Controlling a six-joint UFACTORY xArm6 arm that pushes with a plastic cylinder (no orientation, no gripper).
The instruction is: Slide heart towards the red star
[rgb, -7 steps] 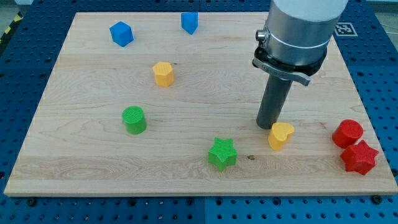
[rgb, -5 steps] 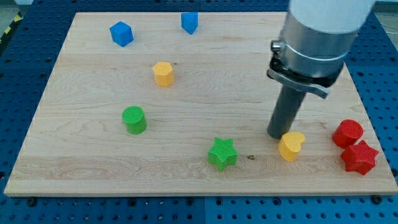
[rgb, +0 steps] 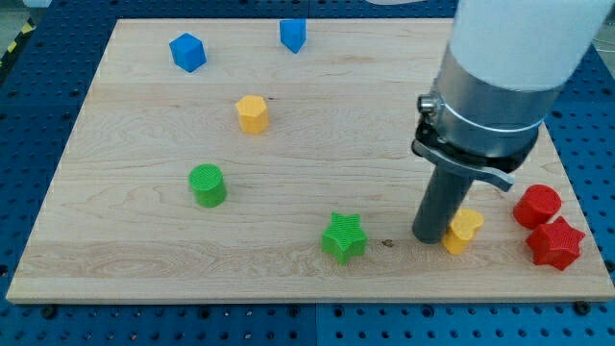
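The yellow heart (rgb: pixel 464 231) lies near the view's bottom right on the wooden board (rgb: pixel 144 250). My tip (rgb: pixel 430 236) stands on the board, touching the heart's left side. The red star (rgb: pixel 554 242) lies at the board's bottom right corner, a short gap to the right of the heart. A red cylinder (rgb: pixel 536 206) sits just above the star, touching it.
A green star (rgb: pixel 344 237) lies to the left of my tip. A green cylinder (rgb: pixel 208 185) sits at the left middle. A yellow hexagon block (rgb: pixel 252 113) is above it. Two blue blocks (rgb: pixel 187 51) (rgb: pixel 293 35) lie near the top edge.
My tip has moved right and down, pushing the yellow heart right towards the red star. The other blocks have not moved.
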